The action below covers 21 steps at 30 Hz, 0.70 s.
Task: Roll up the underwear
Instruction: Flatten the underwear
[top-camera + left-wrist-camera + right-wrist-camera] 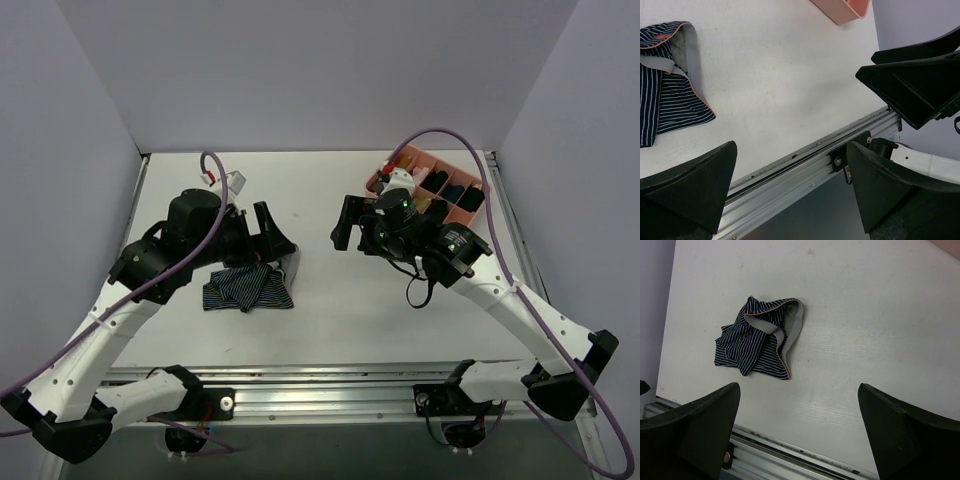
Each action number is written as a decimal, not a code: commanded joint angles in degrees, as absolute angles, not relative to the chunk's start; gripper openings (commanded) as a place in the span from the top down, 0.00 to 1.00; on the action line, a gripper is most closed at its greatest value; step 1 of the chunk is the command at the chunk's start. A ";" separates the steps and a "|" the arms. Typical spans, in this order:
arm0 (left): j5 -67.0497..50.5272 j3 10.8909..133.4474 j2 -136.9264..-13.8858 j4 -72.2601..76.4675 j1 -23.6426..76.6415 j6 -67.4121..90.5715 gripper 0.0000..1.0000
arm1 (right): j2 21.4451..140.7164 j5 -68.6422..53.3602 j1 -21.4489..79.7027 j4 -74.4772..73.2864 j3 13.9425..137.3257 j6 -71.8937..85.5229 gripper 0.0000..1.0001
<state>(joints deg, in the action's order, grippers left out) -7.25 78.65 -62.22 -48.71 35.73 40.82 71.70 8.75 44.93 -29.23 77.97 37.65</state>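
Observation:
The underwear point(250, 287) lies crumpled on the white table left of centre, navy with light pinstripes, a grey waistband inside and a pinkish-red edge. It shows at the upper left of the left wrist view point(665, 85) and the right wrist view point(757, 340). My left gripper point(272, 235) is open and empty, held above the table just behind and right of the garment. My right gripper point(352, 222) is open and empty, held above the table's middle right, well apart from the garment.
A pink divided tray point(398, 159) with small dark rolled bundles stands at the back right; its corner shows in the left wrist view point(842, 11). A metal rail point(320, 380) runs along the table's near edge. Grey walls enclose three sides.

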 commanded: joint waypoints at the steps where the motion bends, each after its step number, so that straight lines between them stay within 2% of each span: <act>1: -6.33 81.38 -61.78 -46.49 35.42 38.76 0.00 | 70.75 10.28 44.74 -28.39 79.19 38.14 0.00; 11: -7.47 85.87 -67.50 -49.22 34.10 36.56 0.00 | 75.23 8.52 44.74 -28.74 80.42 38.76 0.00; 21: -10.02 85.17 -66.36 -48.25 34.01 37.09 0.00 | 70.93 11.95 44.56 -28.47 79.63 37.70 0.00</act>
